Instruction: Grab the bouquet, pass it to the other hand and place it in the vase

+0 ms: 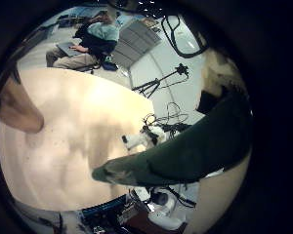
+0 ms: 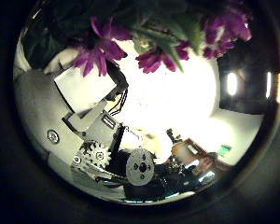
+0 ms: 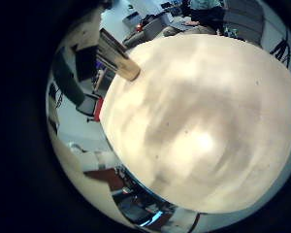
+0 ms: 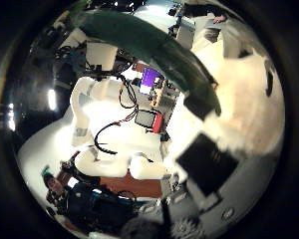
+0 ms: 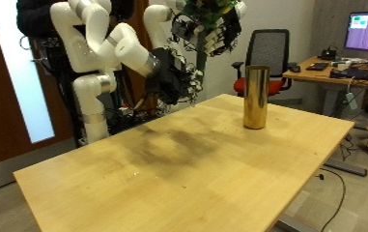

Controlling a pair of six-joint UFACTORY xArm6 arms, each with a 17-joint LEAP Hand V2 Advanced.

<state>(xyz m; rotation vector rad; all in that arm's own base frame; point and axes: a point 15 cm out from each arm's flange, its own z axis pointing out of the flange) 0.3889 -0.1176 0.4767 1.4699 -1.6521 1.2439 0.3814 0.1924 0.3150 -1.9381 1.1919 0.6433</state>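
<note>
**Roughly halfway: bouquet aloft, vase empty**

Seemingly the pickup is done. In the outside view the bouquet (image 5: 211, 12) is high above the table (image 5: 158, 169), flowers up and stem hanging down. The left hand (image 2: 101, 140) seems to have it: purple blooms crowd its thumb-side view and the green stem crosses its other palm view close in, so its fingers look closed around the stem. The right hand (image 5: 171, 75) sits lower, with the stem at about its 2 o'clock, near it. I cannot tell whether its fingers are spread or curled. The handover looks unfinished, and placing is left. The vase (image 5: 254, 97) stands upright at about 4 o'clock from the right hand, well apart.
</note>
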